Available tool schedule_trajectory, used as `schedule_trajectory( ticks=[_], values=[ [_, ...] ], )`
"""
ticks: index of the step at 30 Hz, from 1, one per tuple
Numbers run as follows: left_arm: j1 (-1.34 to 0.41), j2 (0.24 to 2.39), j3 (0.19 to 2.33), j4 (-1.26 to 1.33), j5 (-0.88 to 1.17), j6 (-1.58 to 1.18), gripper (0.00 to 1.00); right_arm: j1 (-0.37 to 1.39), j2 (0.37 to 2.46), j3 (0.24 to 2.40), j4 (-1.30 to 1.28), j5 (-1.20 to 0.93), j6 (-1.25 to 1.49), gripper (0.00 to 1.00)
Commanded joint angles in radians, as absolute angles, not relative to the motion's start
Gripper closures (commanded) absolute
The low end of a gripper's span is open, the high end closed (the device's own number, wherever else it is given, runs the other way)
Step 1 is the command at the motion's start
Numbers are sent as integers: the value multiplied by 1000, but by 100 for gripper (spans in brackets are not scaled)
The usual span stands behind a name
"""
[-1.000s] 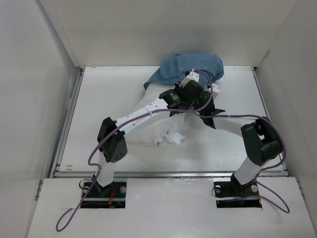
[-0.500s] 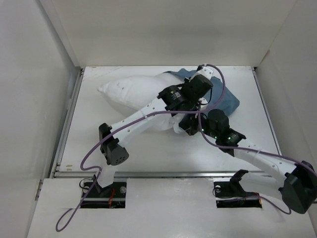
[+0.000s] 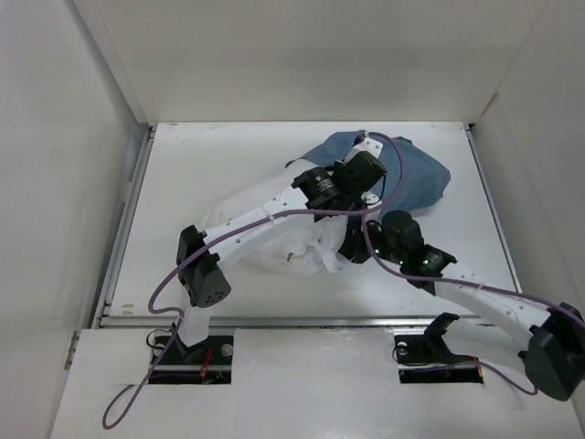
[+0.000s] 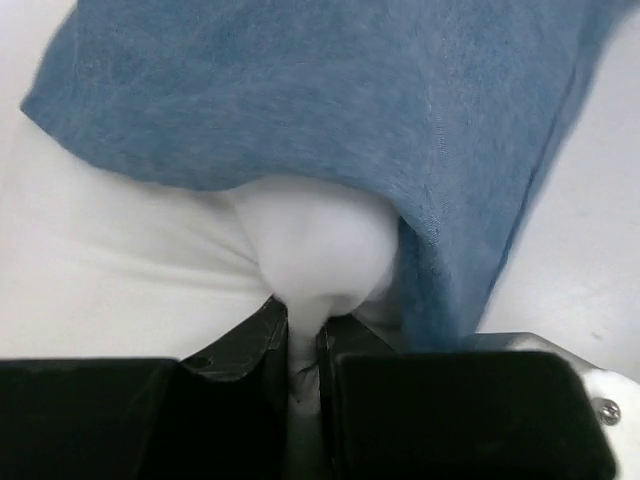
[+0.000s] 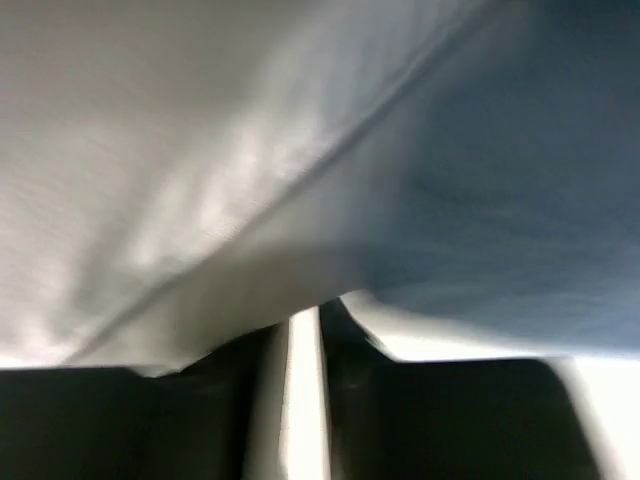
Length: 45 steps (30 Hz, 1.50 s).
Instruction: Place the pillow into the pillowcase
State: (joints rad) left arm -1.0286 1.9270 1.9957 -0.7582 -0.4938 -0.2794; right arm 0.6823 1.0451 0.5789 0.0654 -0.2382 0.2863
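The white pillow (image 3: 260, 245) lies bunched at the table's middle, under my left arm. The slate-blue pillowcase (image 3: 416, 178) lies behind and to the right of it, its near edge draped over the pillow's end. My left gripper (image 3: 367, 180) is at that edge. In the left wrist view it (image 4: 305, 322) is shut on a bulge of pillow (image 4: 315, 240) under the blue pillowcase (image 4: 300, 90). My right gripper (image 3: 351, 240) is at the pillow's right end. In its wrist view it (image 5: 320, 325) is slightly open, the white table showing through the empty gap, with pillow (image 5: 150, 150) left and pillowcase (image 5: 520, 180) right.
White walls enclose the table (image 3: 201, 165) on the left, back and right. A raised rail (image 3: 302, 320) runs along the front edge. Purple cables loop off both arms. The right arm (image 3: 484, 297) lies low across the front right.
The pillow, stretched toward the far left half a second ago, has dropped back into a bunch nearer the front. The pillowcase has spread farther right. The left gripper shifted slightly, the right one much more.
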Motion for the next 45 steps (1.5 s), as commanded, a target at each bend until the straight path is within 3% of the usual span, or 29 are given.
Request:
schedule_trajectory(
  ticks=[1,2,3,6,7,10,15,17,19,26,31,36,40,41,45],
  values=[
    [-959,1970,1950,-659,-572,-382,97,796,807,627,234,-436,225,73],
    [-959,1970,1941,-679,-572,-397,92,796,789,627,185,-349,235,38],
    [-959,1933,1928,-695,-572,-412,77,796,773,627,134,-300,250,27],
    [-959,1855,1814,-729,-600,-489,62,796,721,656,-58,-159,305,11],
    [-959,1788,1772,-720,-600,-505,56,796,701,669,-102,-129,319,9],
    [-968,1654,1616,-692,-580,-551,51,796,670,727,-259,-34,370,2],
    [-968,1522,1493,-655,-566,-586,23,796,638,824,-493,177,480,0],
    [-968,1491,1493,-655,-566,-595,7,796,638,860,-529,288,509,0],
    [-968,1482,1493,-643,-566,-585,0,796,676,873,-538,337,544,0],
    [-925,1424,1503,-588,-675,-525,0,796,886,952,-528,602,678,0],
    [-746,1527,1503,-428,-632,-436,0,723,1098,999,-460,542,706,0],
    [-627,1730,1641,-604,-621,-486,18,546,1330,1032,-359,339,726,0],
    [-652,1724,1511,-634,-660,-541,49,466,1413,1074,-322,313,684,0],
    [-666,1709,1479,-634,-660,-564,65,437,1425,1101,-308,299,669,0],
    [-748,1594,1350,-577,-472,-595,88,377,1488,1196,-288,290,595,0]
  ],
)
